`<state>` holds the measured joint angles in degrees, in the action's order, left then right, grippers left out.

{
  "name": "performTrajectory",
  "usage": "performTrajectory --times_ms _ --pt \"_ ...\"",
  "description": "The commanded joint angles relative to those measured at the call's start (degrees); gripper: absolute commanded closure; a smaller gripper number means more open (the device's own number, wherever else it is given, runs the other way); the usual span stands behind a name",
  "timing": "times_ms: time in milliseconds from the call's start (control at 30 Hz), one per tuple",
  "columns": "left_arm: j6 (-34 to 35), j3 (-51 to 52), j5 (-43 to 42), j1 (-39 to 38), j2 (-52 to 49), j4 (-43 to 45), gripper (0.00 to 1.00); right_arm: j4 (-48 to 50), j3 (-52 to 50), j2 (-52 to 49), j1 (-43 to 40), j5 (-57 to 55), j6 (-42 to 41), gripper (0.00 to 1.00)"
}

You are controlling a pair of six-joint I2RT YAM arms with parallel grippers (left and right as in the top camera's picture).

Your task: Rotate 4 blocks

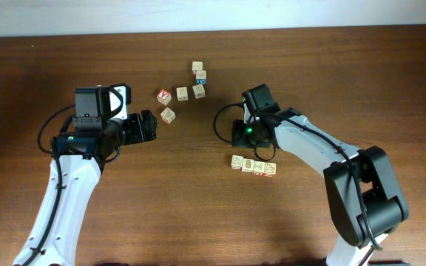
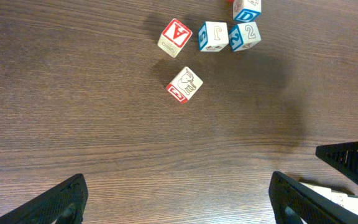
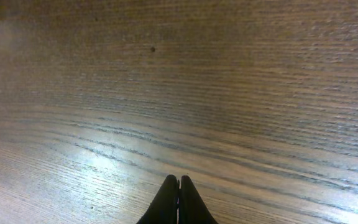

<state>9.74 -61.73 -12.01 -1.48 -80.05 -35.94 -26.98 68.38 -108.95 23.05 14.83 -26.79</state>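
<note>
Overhead, 4 pale blocks (image 1: 248,165), tight row

This looks like a robotics lab or a test bench, not a home. Two white and black robot arms, the left arm (image 1: 61,192) and the right arm (image 1: 313,144), stand at the near edge of a dark brown wooden table (image 1: 198,229), and black cables (image 1: 219,122) loop beside them. Small wooden alphabet cubes (image 1: 248,164) lie on the table. Beyond its far edge shows a plain pale surface (image 1: 198,15).
</note>
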Motion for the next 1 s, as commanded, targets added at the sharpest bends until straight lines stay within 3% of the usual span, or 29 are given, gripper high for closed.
performTrajectory --times_ms 0,467,767,833,967 --pt "0.1 -0.2 -0.7 0.0 -0.1 0.1 0.07 -1.2 0.2 -0.7 2.4 -1.1 -0.3 0.96" --pt "0.1 -0.2 -0.7 0.0 -0.1 0.1 0.03 -7.7 0.2 -0.7 3.3 -1.6 -5.0 0.96" --pt "0.1 -0.2 -0.7 0.0 -0.1 0.1 0.02 -5.9 0.6 -0.7 3.8 -1.6 -3.7 0.96" --pt "0.1 -0.2 -0.6 0.0 -0.1 0.3 0.01 -3.9 2.5 -0.7 4.0 -1.1 -0.3 0.95" --pt "0.1 -0.2 -0.7 0.0 -0.1 0.3 0.0 -4.3 2.8 -0.7 7.8 0.3 1.0 0.95"
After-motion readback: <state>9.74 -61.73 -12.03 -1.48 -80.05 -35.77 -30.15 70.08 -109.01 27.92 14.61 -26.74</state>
